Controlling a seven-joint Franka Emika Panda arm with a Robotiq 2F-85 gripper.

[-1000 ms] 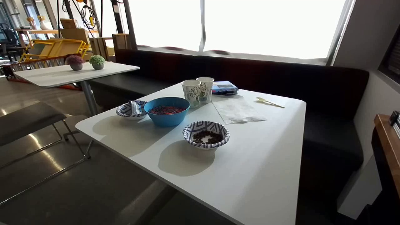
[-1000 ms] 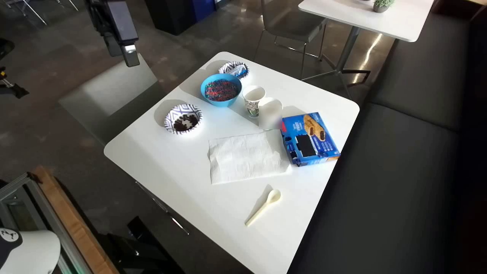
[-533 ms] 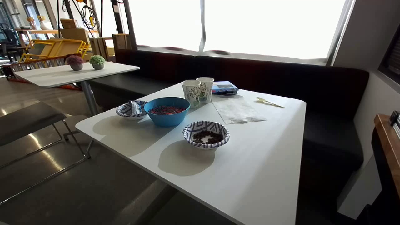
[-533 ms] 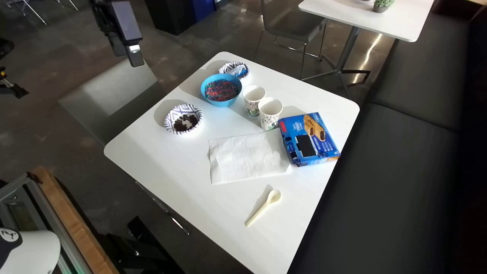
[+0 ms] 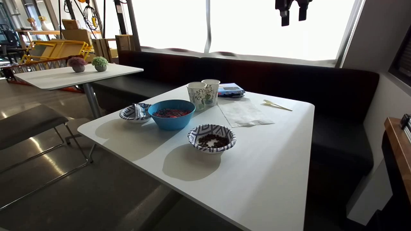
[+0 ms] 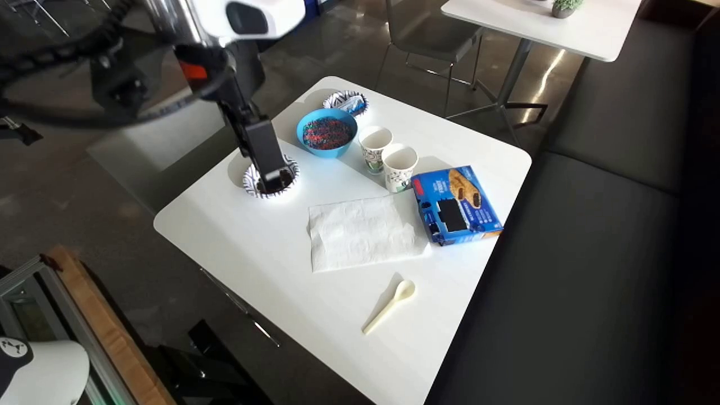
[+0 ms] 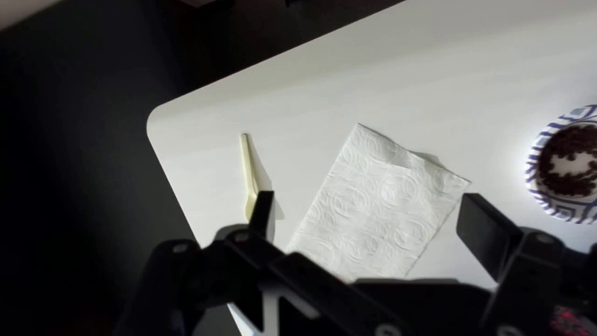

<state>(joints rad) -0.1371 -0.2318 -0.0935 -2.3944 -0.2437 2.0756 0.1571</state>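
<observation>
Black two-fingered gripper (image 5: 293, 20): fingers spread wide above the white, round-cornered table (image 5: 266, 179), having swung into an exterior view since the previous frame.
White embossed rectangular paper towel (image 7: 373, 200): lying on the table, well below the gripper, seen between its fingers in the wrist view.
Pale yellow, long-handled spoon (image 6: 396, 299): resting near the towel, unmoved.
Round blue-and-white patterned bowl (image 5: 208, 129): standing where it did, dark round pieces (image 5: 221, 141) inside, now partly hidden behind the gripper in an exterior view.
</observation>
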